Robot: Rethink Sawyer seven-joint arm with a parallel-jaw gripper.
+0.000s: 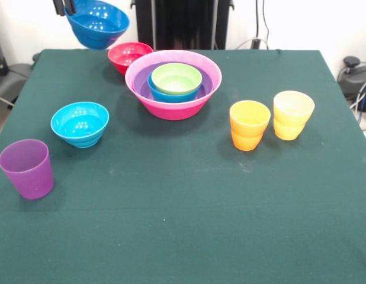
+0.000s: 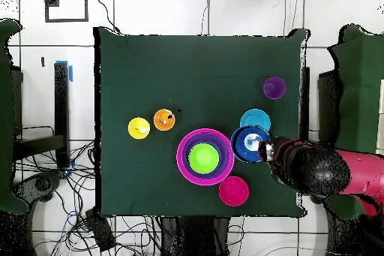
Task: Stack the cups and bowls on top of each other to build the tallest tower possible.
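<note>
My gripper (image 1: 67, 8) is shut on the rim of the dark blue bowl (image 1: 97, 23), which hangs tilted above the table's far left corner. To its right stands the tower: a hot-pink bowl (image 1: 171, 107) with a purple bowl (image 1: 137, 83), a mid blue bowl (image 1: 164, 94) and a lime green bowl (image 1: 176, 78) nested inside. A small red-pink bowl (image 1: 128, 56) sits just behind it. The cyan bowl (image 1: 80, 123) and purple cup (image 1: 27, 168) are at the left. The orange cup (image 1: 249, 125) and yellow cup (image 1: 293, 115) stand at the right. From overhead, the gripper (image 2: 264, 149) holds the dark blue bowl (image 2: 246, 143) beside the cyan bowl (image 2: 255, 119).
A dark green cloth covers the table (image 1: 183, 225). In the overhead view the red and black arm (image 2: 322, 169) reaches in over the table's right edge. Cables and equipment lie beyond the table's edges.
</note>
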